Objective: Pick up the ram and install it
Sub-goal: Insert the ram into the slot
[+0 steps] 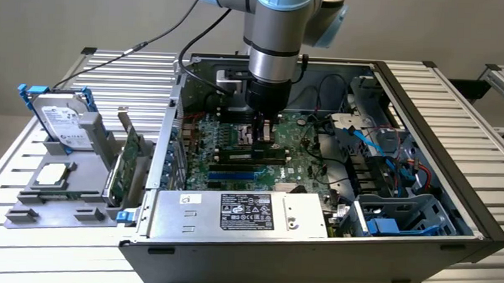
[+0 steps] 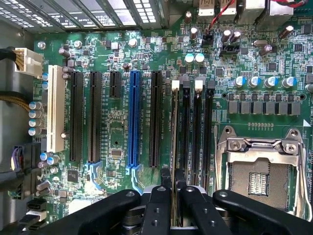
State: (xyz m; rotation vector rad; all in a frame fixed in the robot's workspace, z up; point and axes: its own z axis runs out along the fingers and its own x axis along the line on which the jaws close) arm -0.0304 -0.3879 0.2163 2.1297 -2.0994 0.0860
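Note:
My gripper [image 1: 266, 130] reaches down into the open computer case [image 1: 421, 109], over the green motherboard [image 1: 235, 131]. It is shut on the ram [image 2: 174, 132], a thin stick seen edge-on between the black fingers [image 2: 156, 208]. The ram lines up along the black memory slots [image 2: 195, 132] beside the CPU socket, its lower edge at or just above the leftmost of them. In the exterior view the ram [image 1: 267, 142] hangs under the gripper right above the memory slots [image 1: 251, 156].
A silver CPU socket [image 2: 259, 166] lies close beside the memory slots. Black, blue [image 2: 134, 117] and white [image 2: 55, 107] expansion slots run parallel on the other side. Outside the case stand a hard drive [image 1: 64, 119] and a green expansion card [image 1: 130, 156]. The power supply [image 1: 241, 213] fills the left part of the case front.

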